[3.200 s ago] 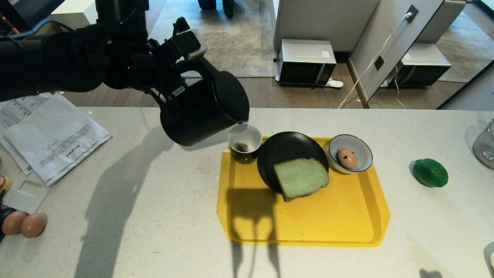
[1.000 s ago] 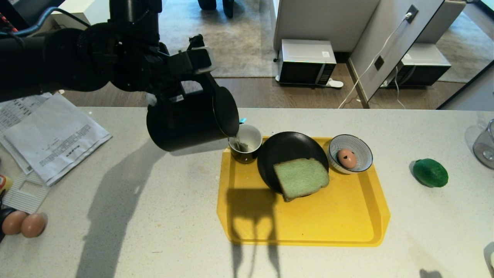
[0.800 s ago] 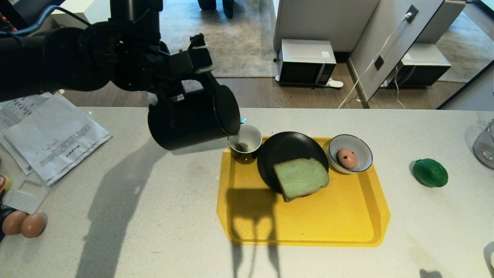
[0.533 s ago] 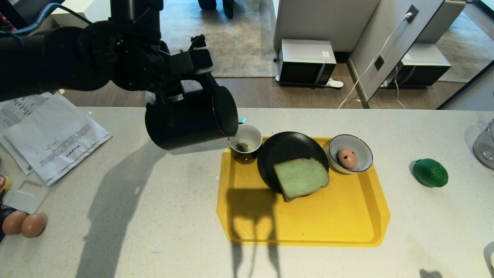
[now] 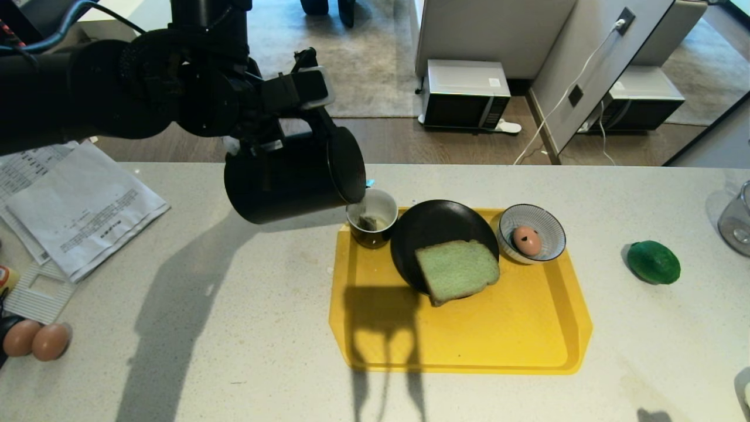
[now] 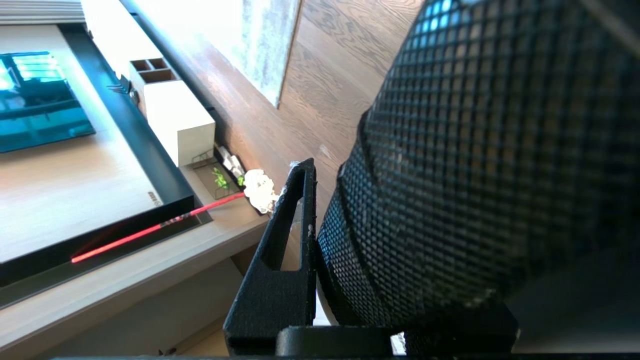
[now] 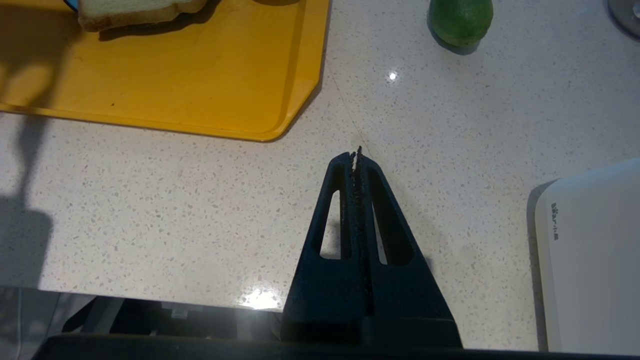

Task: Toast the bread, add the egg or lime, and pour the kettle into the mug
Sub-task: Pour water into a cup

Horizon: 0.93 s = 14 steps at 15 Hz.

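Above counter, black tilted kettle.

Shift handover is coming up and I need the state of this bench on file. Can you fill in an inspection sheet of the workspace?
Surface: pale speckled counter, yellow tray on it.
Job's things: kettle tipped sideways, spout over the mug; bread on a black plate; egg in a striped bowl; lime on the counter, off the tray.
Clutter: papers, two brown eggs, a glass vessel.
Hands: left hand shut on the kettle; right hand shut, empty, above bare counter.
Cables: white cord to a wall socket.
Surroundings: one microwave on the floor.
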Motion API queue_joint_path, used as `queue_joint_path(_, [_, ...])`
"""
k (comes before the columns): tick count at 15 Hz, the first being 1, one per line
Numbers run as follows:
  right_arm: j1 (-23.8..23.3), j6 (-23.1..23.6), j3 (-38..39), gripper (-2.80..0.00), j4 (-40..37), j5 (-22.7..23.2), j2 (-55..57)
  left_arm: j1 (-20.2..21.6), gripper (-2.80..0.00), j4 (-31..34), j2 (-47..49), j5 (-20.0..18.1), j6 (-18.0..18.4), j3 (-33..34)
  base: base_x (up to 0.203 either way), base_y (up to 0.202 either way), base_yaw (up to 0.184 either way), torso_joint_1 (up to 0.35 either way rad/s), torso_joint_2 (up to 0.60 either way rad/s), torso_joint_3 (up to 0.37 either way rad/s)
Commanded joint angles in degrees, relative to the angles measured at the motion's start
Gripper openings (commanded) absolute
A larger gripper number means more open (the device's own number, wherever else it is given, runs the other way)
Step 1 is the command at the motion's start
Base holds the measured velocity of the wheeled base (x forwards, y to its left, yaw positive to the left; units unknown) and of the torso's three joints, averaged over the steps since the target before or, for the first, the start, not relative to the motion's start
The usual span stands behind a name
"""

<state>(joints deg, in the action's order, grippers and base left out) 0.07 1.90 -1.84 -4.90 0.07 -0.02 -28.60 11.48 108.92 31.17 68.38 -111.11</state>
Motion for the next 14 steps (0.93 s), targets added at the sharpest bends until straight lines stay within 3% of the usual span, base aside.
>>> queue_joint_path(1, [0.01, 0.03, 0.00, -2.80, -0.02, 0.01, 0.02, -0.12, -2.80, 0.12, 0.06, 0.46, 0.35, 0.01, 0.000, 0.000, 0.000, 0.000, 0.00, 0.000])
queue_joint_path(14, [0.01, 0.03, 0.00, -2.80, -0.02, 0.01, 0.02, -1.81, -2.80, -3.95, -0.64, 1.37, 0.53, -0.08, 0.000, 0.000, 0.000, 0.000, 0.00, 0.000])
